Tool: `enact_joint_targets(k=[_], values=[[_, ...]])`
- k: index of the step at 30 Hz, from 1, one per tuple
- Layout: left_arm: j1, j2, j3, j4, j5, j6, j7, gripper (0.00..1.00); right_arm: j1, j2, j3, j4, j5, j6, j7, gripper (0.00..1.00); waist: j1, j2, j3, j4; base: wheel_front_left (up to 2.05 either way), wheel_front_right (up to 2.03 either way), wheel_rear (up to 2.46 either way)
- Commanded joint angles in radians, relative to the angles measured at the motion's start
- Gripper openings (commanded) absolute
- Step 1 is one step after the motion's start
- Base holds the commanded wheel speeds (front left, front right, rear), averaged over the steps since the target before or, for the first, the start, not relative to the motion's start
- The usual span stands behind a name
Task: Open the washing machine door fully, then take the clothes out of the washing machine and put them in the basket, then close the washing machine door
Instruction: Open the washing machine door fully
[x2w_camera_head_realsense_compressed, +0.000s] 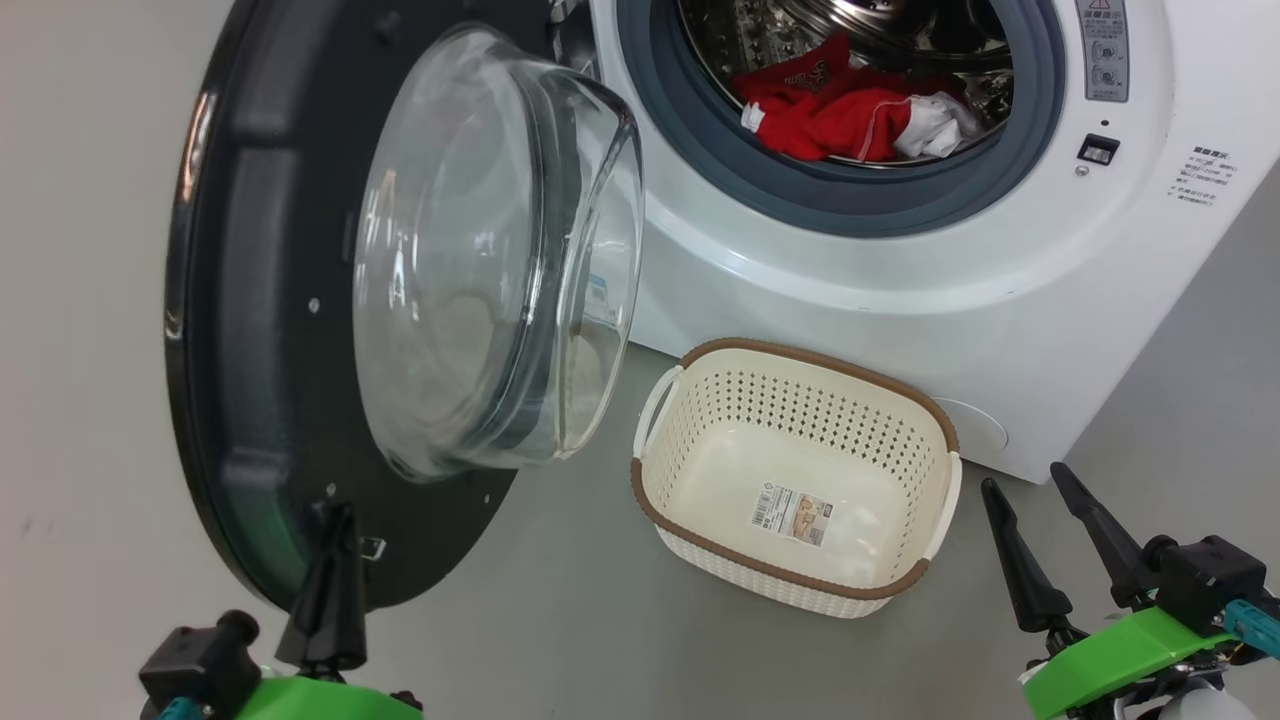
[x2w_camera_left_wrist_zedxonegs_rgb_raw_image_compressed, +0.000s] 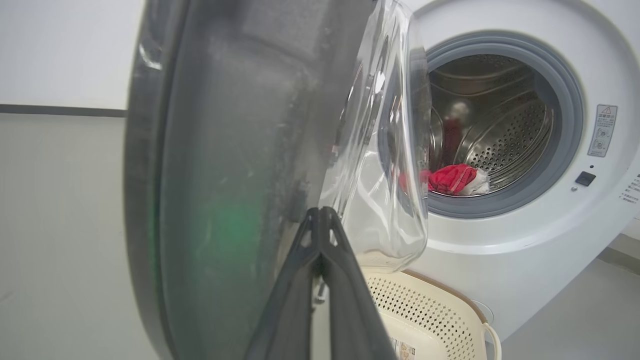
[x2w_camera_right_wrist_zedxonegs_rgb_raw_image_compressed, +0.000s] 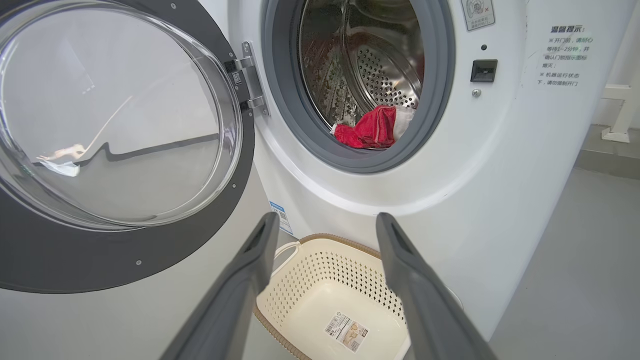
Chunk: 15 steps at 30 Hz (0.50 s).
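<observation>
Door (x2w_camera_head_realsense_compressed: 250, 350) stands swung wide off the machine (x2w_camera_head_realsense_compressed: 850, 270), glass bowl (x2w_camera_head_realsense_compressed: 480, 270) bulging toward the basket (x2w_camera_head_realsense_compressed: 800, 352).

Left gripper (x2w_camera_head_realsense_compressed: 338, 520): fingers pressed together with nothing between them. The tip is at the door's low dark frame, just beside the latch hook (x2w_camera_head_realsense_compressed: 372, 546). Contact looks likely but cannot be confirmed.

Right gripper (x2w_camera_head_realsense_compressed: 1025, 480): fingers spread wide, empty, over the floor (x2w_camera_head_realsense_compressed: 560, 620) just right of the basket.

Basket: empty, on the floor close against the machine front, below the drum (x2w_camera_head_realsense_compressed: 880, 15) mouth.

Clothes (x2w_camera_head_realsense_compressed: 850, 120): bunched at the drum's front lip, red with white pieces.

Step judged: opening the door fully; unloading not begun.

To do it well:
- Keep the closed tip on the flat dark frame, off the glass.
- Push along the door's arc about the hinge (x2w_camera_right_wrist_zedxonegs_rgb_raw_image_compressed: 250, 75), not straight ahead, so the tip does not skid off the rim.
- Ease off at the hinge stop.
- Keep the right arm clear of the basket.

Not visible or unclear:
- The door's outer face and handle.
- The drum top, cut off in the head view.
- How much cloth lies deeper in the drum.
- The jersey lettering, too crumpled to read.
- The left wrist view, blurred where the door is close.
</observation>
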Motion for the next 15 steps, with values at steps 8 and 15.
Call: enact_joint_targets(k=[8, 15], values=[[-0.062, 0.019, 0.165, 0.012, 0.053, -0.026, -0.018, 0.00, -0.020, -0.023, 0.006, -0.043, -0.017, 0.008, -0.007, 1.00, 0.0000, -0.0001, 0.001, -0.001, 0.00, 0.00, 0.00], [-0.117, 0.020, 0.265, 0.072, 0.100, -0.061, -0.018, 0.00, -0.017, -0.032, -0.003, -0.053, -0.021, 0.008, -0.007, 1.00, 0.0000, -0.0001, 0.012, -0.006, 0.00, 0.00, 0.00]])
